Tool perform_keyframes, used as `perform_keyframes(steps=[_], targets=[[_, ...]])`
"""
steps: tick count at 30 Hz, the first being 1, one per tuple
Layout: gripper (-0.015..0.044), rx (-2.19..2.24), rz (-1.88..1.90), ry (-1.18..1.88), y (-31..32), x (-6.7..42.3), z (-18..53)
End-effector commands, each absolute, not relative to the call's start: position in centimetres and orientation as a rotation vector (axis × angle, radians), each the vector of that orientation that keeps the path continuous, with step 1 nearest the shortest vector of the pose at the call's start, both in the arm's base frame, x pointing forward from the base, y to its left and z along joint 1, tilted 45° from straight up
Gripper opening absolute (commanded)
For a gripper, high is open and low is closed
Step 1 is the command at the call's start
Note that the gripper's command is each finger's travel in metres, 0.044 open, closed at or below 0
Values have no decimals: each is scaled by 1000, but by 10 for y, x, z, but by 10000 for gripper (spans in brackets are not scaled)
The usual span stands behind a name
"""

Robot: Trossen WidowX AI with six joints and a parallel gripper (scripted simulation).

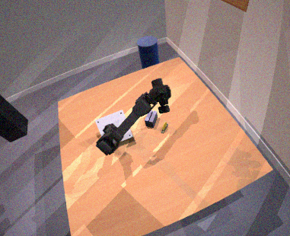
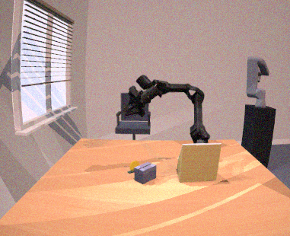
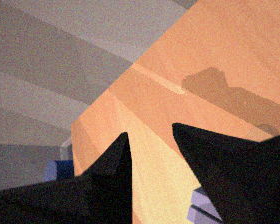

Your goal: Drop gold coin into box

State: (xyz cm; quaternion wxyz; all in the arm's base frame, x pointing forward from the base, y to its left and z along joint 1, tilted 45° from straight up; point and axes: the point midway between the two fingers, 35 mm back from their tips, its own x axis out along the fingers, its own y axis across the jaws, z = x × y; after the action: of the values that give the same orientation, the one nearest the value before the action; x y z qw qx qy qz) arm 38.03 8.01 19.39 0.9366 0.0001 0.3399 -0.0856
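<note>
The gold coin point(image 1: 165, 125) point(image 2: 134, 164) stands on edge in the dark-green holder point(image 2: 131, 171). The closed grey box point(image 1: 151, 120) point(image 2: 145, 174) stands beside them, its slot showing as a dark line in the lid. Part of the box point(image 3: 202, 207) also shows at the lower right of the wrist view, partly behind a finger. My gripper point(image 2: 135, 114) point(image 3: 150, 133) is partly open with nothing between its fingers. It hangs high above the table, well clear of coin and box. Coin and holder are outside the wrist view.
A block stands on the table point(image 1: 178, 164) point(image 2: 102, 205), on the other side of the box from the coin; its white upper face point(image 1: 111, 119) lies under the arm base. A blue cylinder point(image 1: 148, 53) point(image 3: 58, 171) stands beyond the table's edge.
</note>
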Motion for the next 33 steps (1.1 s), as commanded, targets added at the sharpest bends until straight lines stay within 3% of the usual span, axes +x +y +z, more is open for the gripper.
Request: perform_keyframes(steps=[1,11,33], targets=[[161,-329,-255,955,42,385,148],[161,-1074,-124,1688,-47,361,74],[161,-1087,-119,1701,-78,350,39]])
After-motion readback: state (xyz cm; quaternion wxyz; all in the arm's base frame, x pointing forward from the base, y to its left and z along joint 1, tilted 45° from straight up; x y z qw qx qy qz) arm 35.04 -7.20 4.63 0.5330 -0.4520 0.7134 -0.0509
